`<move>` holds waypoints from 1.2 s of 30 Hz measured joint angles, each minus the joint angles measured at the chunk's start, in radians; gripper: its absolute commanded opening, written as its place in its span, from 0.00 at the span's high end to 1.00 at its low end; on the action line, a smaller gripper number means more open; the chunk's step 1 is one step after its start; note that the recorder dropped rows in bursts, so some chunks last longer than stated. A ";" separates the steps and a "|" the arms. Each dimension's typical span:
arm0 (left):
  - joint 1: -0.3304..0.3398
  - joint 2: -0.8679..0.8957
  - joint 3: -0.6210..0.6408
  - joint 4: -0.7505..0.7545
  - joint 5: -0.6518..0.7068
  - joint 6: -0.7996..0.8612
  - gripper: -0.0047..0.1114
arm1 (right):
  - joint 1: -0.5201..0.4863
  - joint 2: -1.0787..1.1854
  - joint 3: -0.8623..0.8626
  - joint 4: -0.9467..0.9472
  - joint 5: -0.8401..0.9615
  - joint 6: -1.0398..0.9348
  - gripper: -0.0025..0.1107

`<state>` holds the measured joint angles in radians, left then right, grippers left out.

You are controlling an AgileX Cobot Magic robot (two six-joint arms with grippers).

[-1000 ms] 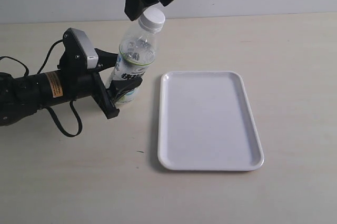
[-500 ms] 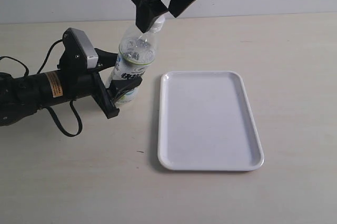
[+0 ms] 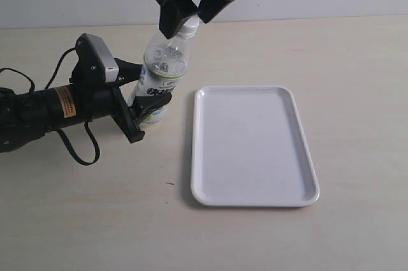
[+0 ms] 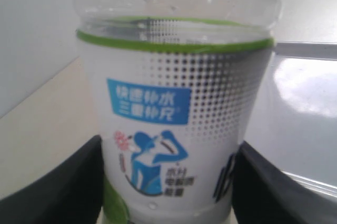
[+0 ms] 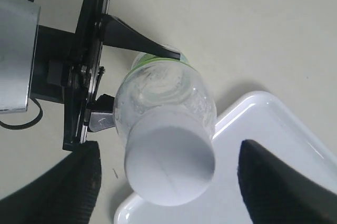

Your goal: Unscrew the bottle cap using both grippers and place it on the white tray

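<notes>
The bottle (image 3: 160,73) stands tilted left of the white tray (image 3: 255,156), its labelled body (image 4: 174,129) clamped between the black fingers of my left gripper (image 3: 152,102), which reaches in from the left. Both fingers press the label in the left wrist view, either side of my left gripper (image 4: 168,182). The bottle cap (image 3: 190,27) sits on the neck. My right gripper (image 3: 189,16) hangs over it from above, open. In the right wrist view the bottle cap (image 5: 169,166) lies between the two black fingers of my right gripper (image 5: 168,176), with a gap on each side.
The white tray (image 5: 263,124) lies right beside the bottle with nothing on it, its rim (image 4: 305,50) close behind the label. The left arm's grey camera block (image 3: 99,57) and cables (image 3: 76,150) hang above the beige table to the left.
My right gripper has come down from above the bottle, so the cap now sits between its fingers. The left gripper and the bottle have not moved.
</notes>
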<state>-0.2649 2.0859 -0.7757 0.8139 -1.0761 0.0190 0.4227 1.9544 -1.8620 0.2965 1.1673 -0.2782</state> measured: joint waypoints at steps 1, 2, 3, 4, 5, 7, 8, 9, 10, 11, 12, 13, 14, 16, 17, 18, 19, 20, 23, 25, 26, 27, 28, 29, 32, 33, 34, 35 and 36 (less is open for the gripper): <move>0.000 0.000 0.000 0.000 0.000 0.000 0.96 | 0.000 0.000 0.000 0.000 0.000 0.000 0.40; 0.000 0.000 0.000 0.000 0.000 0.000 0.96 | 0.000 0.000 0.000 0.000 0.000 0.000 0.41; 0.000 0.000 0.000 0.000 0.000 0.000 0.96 | 0.000 0.000 0.000 0.000 0.000 0.000 0.42; 0.000 0.000 0.000 0.000 0.000 0.000 0.96 | 0.000 0.000 0.000 0.000 0.000 0.000 0.43; 0.000 0.000 0.000 0.000 0.000 0.000 0.96 | 0.000 0.000 0.000 0.000 0.000 0.000 0.43; 0.000 0.000 0.000 0.000 0.000 0.000 0.96 | 0.000 0.000 0.000 0.000 0.000 0.000 0.45; 0.000 0.000 0.000 0.000 0.000 0.000 0.96 | 0.000 0.000 0.000 0.000 0.000 0.000 0.46; 0.000 0.000 0.000 0.000 0.000 0.000 0.96 | 0.000 0.000 0.000 0.000 0.000 0.000 0.46; 0.000 0.000 0.000 0.000 0.000 0.000 0.96 | 0.000 0.000 0.000 0.000 0.000 0.000 0.47; 0.000 0.000 0.000 0.000 0.000 0.000 0.96 | 0.000 0.000 0.000 0.002 0.000 0.000 0.48; 0.000 0.000 0.000 0.000 0.000 0.000 0.96 | 0.000 0.000 0.000 0.002 0.000 0.000 0.49; 0.000 0.000 0.000 0.000 0.000 0.000 0.96 | 0.000 0.000 0.000 0.002 0.000 0.000 0.50; 0.000 0.000 0.000 0.000 0.000 0.000 0.96 | 0.000 0.000 0.000 0.002 0.000 0.000 0.51; 0.000 0.000 0.000 0.000 0.000 0.000 0.96 | 0.000 0.000 0.000 0.002 0.000 0.000 0.52; 0.000 0.000 0.000 0.000 0.000 0.000 0.96 | 0.000 0.000 0.000 0.002 0.000 0.000 0.53; 0.000 0.000 0.000 0.000 0.000 0.000 0.96 | 0.000 0.000 0.000 0.002 0.000 0.000 0.53; 0.000 0.000 0.000 0.000 0.000 0.000 0.96 | 0.000 0.000 0.000 0.002 0.000 0.000 0.53; 0.000 0.000 0.000 0.000 0.000 0.000 0.96 | 0.000 0.000 0.000 0.002 0.000 0.000 0.53; 0.000 0.000 0.000 0.000 0.000 0.000 0.96 | 0.000 0.000 0.000 0.003 0.000 0.000 0.53; 0.000 0.000 0.000 0.000 0.000 0.000 0.96 | 0.000 0.000 0.000 0.003 0.000 0.000 0.53; 0.000 0.000 0.000 0.000 0.000 0.000 0.96 | 0.000 0.000 0.000 0.003 0.000 0.000 0.53; 0.000 0.000 0.000 0.000 0.000 0.000 0.96 | 0.000 0.000 0.000 0.003 0.000 0.000 0.53; 0.000 0.000 0.000 0.000 0.000 0.000 0.96 | 0.000 0.000 0.000 0.003 0.000 0.000 0.53; 0.000 0.000 0.000 0.000 0.000 0.000 0.96 | 0.000 0.000 0.000 0.003 0.000 0.000 0.53; 0.000 0.000 0.000 0.000 0.000 0.000 0.96 | 0.000 0.000 0.000 0.003 0.000 0.000 0.53; 0.000 0.000 0.000 0.000 0.000 0.000 0.96 | 0.000 0.000 0.000 0.003 0.000 0.000 0.53; 0.000 0.000 0.000 0.000 0.000 0.000 0.96 | 0.000 0.000 0.000 0.003 0.000 0.000 0.54; 0.000 0.000 0.000 0.000 0.000 0.000 0.96 | 0.000 0.000 0.000 0.003 0.000 0.000 0.55; 0.000 0.000 0.000 0.000 0.000 0.000 0.96 | 0.000 0.000 0.000 0.003 0.000 0.000 0.58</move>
<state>-0.2649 2.0859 -0.7757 0.8139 -1.0761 0.0190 0.4227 1.9544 -1.8620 0.2996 1.1673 -0.2782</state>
